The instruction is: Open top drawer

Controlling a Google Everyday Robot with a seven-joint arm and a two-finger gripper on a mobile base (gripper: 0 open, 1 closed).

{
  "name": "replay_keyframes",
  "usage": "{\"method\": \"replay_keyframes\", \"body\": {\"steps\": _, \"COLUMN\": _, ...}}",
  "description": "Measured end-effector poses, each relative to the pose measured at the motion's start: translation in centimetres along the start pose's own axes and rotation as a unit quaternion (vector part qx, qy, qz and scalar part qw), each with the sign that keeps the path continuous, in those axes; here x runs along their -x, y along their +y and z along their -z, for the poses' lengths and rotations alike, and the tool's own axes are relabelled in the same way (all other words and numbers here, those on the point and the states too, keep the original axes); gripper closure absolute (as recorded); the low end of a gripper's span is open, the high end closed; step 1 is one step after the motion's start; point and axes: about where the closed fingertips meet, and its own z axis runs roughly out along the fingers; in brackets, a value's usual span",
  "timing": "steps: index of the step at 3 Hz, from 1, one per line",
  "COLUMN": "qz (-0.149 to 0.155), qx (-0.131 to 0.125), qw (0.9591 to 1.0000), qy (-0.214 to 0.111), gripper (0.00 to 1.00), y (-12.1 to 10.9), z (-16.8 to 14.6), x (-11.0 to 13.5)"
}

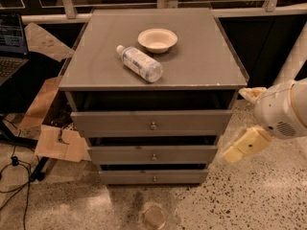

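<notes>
A grey bench (201,56) with three drawers stands in the middle of a speckled floor. The top drawer (110,122) is the widest front, just under a dark gap below the bench top, with a small brass knob (153,125) at its centre. Below it sit the middle drawer (120,155) and the narrower bottom drawer (124,177).

The claw (247,145) hangs at the right of the bench, near the right end of the top drawer and a little lower. It is apart from the front and well apart from the knob. It is open, and it holds nothing that shows.

On the bench top a plastic bottle (140,63) lies on its side, with a pale bowl (157,39) just beyond it. A laptop (10,37) and cardboard (60,145) are at the left.
</notes>
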Motion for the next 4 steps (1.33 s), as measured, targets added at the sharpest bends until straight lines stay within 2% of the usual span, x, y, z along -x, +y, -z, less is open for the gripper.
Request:
{"method": "replay_keyframes", "body": {"steps": 1, "qz": -0.017, "qx": -0.023, "qw": 0.9976, "qy": -0.064, "gripper": 0.0, "y": -1.8, "z": -3.8, "x": 1.1}}
{"method": "replay_keyframes", "body": {"steps": 2, "qz": -0.032, "qx": -0.066, "qw": 0.9917, "qy": -0.106, "gripper": 0.0, "y": -5.9, "z": -6.8, "x": 2.3}}
{"method": "replay_keyframes", "body": {"steps": 3, "qz": -0.049, "qx": -0.076, "qw": 0.9893, "qy": -0.115, "gripper": 0.0, "y": -9.1, "z": -10.1, "x": 2.5}}
{"method": "replay_keyframes", "body": {"steps": 4, "qz": -0.05, "qx": -0.072, "qw": 0.9894, "qy": -0.115, "gripper": 0.26, "y": -9.2, "z": -10.7, "x": 2.6}}
